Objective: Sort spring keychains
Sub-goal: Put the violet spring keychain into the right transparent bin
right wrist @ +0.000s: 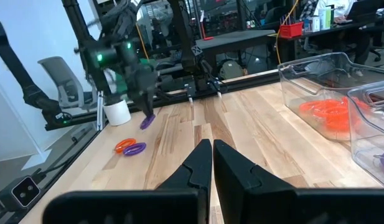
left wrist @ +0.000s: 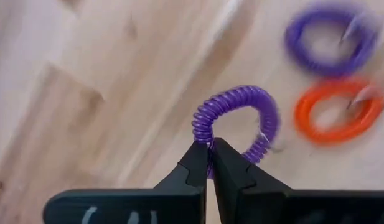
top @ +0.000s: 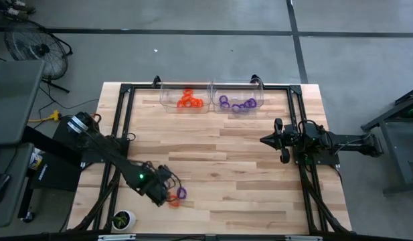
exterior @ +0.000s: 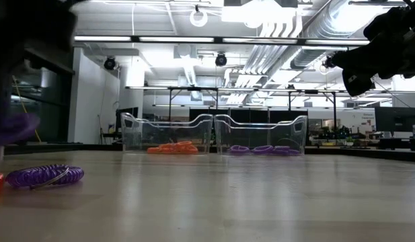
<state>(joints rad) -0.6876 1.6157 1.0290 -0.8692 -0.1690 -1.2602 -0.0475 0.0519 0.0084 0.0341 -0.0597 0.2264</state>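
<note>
I see open table (top: 219, 167) between my left gripper (top: 167, 189) and the two clear bins (top: 211, 96) at the far edge. My right gripper (top: 276, 139) hovers off to the side, and two loose keychains (top: 177, 197) lie just beside the left one.

The left arm reaches toward the lower left of the high view, its claw (left wrist: 210, 163) pinched on a purple coiled plastic keychain loop (left wrist: 238, 121). The right arm waits at the right, claw (right wrist: 212, 163) fingers pressed together.
</note>
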